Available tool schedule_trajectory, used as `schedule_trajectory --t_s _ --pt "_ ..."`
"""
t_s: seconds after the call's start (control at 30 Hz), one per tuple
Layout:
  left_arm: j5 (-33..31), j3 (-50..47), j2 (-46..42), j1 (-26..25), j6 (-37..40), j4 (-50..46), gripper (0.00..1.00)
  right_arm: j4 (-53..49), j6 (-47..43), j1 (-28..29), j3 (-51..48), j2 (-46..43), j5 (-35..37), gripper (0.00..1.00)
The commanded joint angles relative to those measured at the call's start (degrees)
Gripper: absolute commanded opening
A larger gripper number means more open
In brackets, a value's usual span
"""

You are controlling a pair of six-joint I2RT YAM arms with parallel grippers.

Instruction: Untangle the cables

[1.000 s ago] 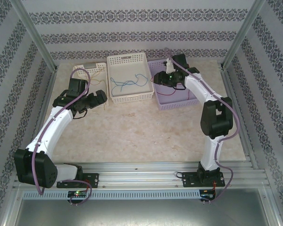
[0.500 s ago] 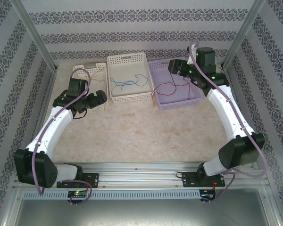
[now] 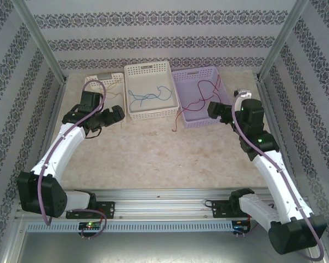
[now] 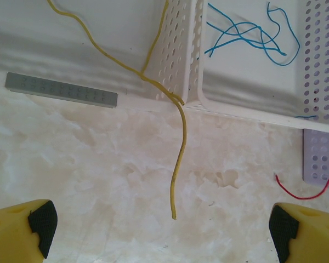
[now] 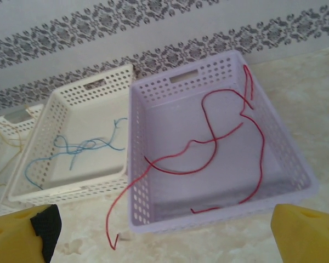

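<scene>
Both my grippers are wide open and hold nothing. The left gripper [image 4: 160,227] has the yellow cable [image 4: 182,131] straight ahead at 12 o'clock. Its loose end lies on the table [image 4: 88,181], near the fingers but not touching them. That cable hangs out over the corner of the small basket [image 4: 175,49]. If I pull hard, I think it could catch there and drag the basket.

The right gripper [image 5: 163,233] sits near the purple basket [image 5: 219,219]. The red cable [image 5: 210,129] lies inside at 12 o'clock, and one end hangs out at 10 o'clock. A bump there could tug it out.
</scene>
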Motion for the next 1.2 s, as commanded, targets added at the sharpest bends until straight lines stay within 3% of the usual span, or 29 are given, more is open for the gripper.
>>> schedule_trajectory --t_s 0.0,0.1,0.23,0.33,0.43,0.5,0.6,0.77,0.83,0.9,1.03,1.1,1.17 --pt "-2.2 -1.9 -1.0 -0.8 1.2 1.3 1.00 0.1 0.3 -0.6 -6.9 -1.4 6.8 0.98" --pt "-4.8 -6.2 -3.3 -1.3 2.2 5.8 1.00 4.2 -1.3 -0.6 -13.1 -4.3 16.3 0.98" --pt "-7.3 -13.0 -7.7 -1.6 4.0 13.4 1.00 9.3 -3.0 -1.8 -16.2 -4.0 22.9 0.98" --pt "-10.4 -14.5 -8.6 -1.7 6.5 14.3 1.00 8.1 -1.4 -4.7 -15.3 -3.0 20.9 0.98" --pt "-13.1 -15.8 -10.1 -1.8 8.2 15.4 1.00 14.0 -3.4 -5.7 -18.4 -3.5 23.2 0.98" --pt "-14.6 -18.7 -11.5 -1.8 8.0 18.8 1.00 16.7 -3.2 -6.8 -19.6 -3.3 20.0 0.98" --pt "-15.3 -21.7 -12.6 -1.8 8.6 23.2 1.00 20.3 -4.1 -7.6 -20.8 0.2 25.1 0.98" --pt "-22.0 -23.9 -11.3 -1.8 14.0 25.8 1.00 45.9 -7.7 -5.9 -30.0 7.6 28.5 0.98" --pt "-26.2 -25.1 -10.2 -1.7 15.6 27.4 1.00 50.7 -10.0 -7.2 -29.8 13.6 25.8 0.98" --pt "-27.4 -28.6 -9.9 -1.7 18.6 33.2 1.00 54.0 -10.8 -8.1 -30.0 17.9 27.1 0.98" --pt "-30.1 -36.9 -10.2 -0.8 24.2 49.4 1.00 70.6 -12.5 -7.8 -34.1 27.5 25.7 0.98" --pt "-29.0 -40.6 -8.1 1.1 24.0 57.2 1.00 65.6 -14.4 -6.7 -32.8 27.2 24.2 0.98" --pt "-26.8 -42.7 -4.8 3.1 25.3 62.4 1.00 68.5 -15.4 -6.3 -33.2 27.6 23.7 0.98"
